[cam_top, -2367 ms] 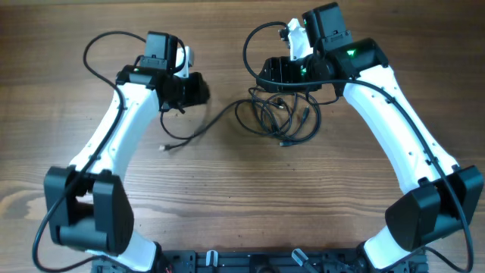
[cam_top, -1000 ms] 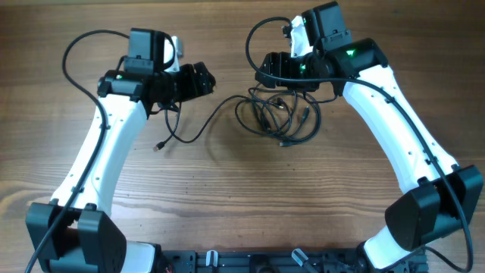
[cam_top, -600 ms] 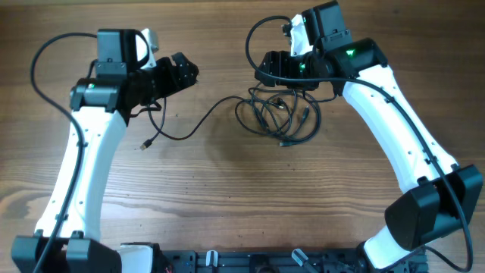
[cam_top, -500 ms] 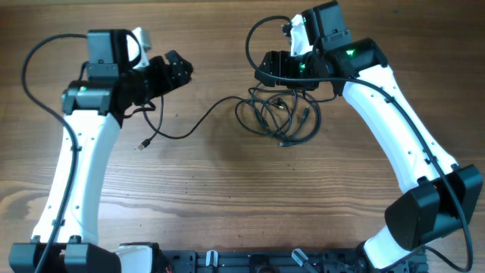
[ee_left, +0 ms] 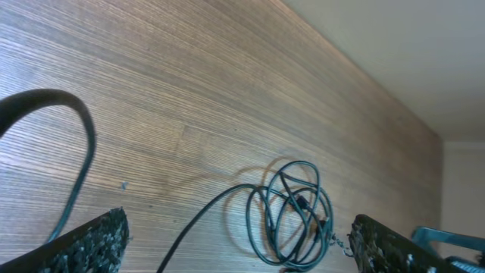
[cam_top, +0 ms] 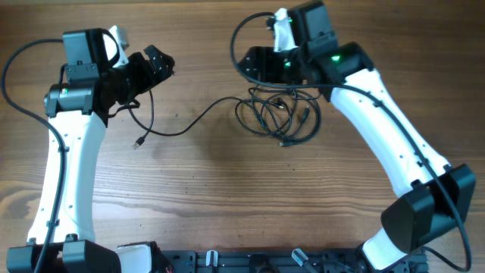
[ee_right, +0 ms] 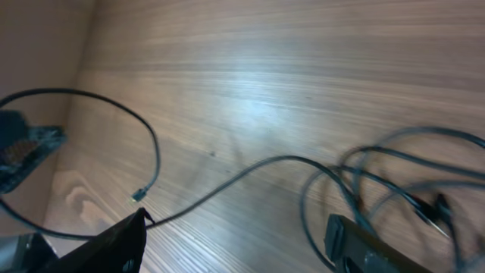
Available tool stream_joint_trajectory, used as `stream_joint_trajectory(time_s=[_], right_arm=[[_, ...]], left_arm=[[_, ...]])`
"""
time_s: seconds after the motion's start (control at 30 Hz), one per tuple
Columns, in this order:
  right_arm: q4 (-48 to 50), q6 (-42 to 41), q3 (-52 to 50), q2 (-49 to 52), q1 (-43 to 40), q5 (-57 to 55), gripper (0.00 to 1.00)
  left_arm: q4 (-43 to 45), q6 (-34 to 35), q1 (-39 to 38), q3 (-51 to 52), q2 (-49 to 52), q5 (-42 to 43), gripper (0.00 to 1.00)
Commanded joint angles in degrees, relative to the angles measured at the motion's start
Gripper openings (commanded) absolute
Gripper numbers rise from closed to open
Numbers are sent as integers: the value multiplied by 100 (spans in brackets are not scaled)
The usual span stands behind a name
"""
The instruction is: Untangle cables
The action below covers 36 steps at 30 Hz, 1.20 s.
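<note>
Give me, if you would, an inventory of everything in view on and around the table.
cable tangle: one bundle, number of cords unclear, black, middle of the table
loose strand: one, black, runs left from the tangle toward the left gripper and ends in a small plug
table: one, brown wood grain, under everything
base hardware: black, along the bottom edge of the overhead view
arm wires: two, thick black, one looping off each arm
arms: two, white with black joints, left arm and right arm
grippers: two, black, both open; left gripper by the strand's end, right gripper up and left of the tangle
</note>
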<state>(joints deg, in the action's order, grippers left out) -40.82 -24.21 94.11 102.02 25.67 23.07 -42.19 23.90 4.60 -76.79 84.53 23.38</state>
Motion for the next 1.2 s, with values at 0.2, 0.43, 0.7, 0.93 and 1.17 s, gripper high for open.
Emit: stream_joint_trajectory(time_s=[0.2, 0.43, 0.7, 0.93, 1.17], right_arm=[[48, 195, -11, 247, 173, -37, 77], [-160, 175, -11, 245, -496, 155, 77], [-426, 516, -11, 245, -732, 599, 77], [-492, 481, -11, 247, -728, 595, 77], [-490, 501, -11, 247, -728, 595, 78]], left_arm=[[-535, 131, -302, -90, -37, -837, 85], [-1471, -297, -1565, -90, 564, -2990, 87], [-1587, -868, -2273, -90, 933, -4913, 89], [-1416, -142, -2275, -90, 933, -6850, 88], [-1318, -629, -2155, -90, 933, -4266, 91]])
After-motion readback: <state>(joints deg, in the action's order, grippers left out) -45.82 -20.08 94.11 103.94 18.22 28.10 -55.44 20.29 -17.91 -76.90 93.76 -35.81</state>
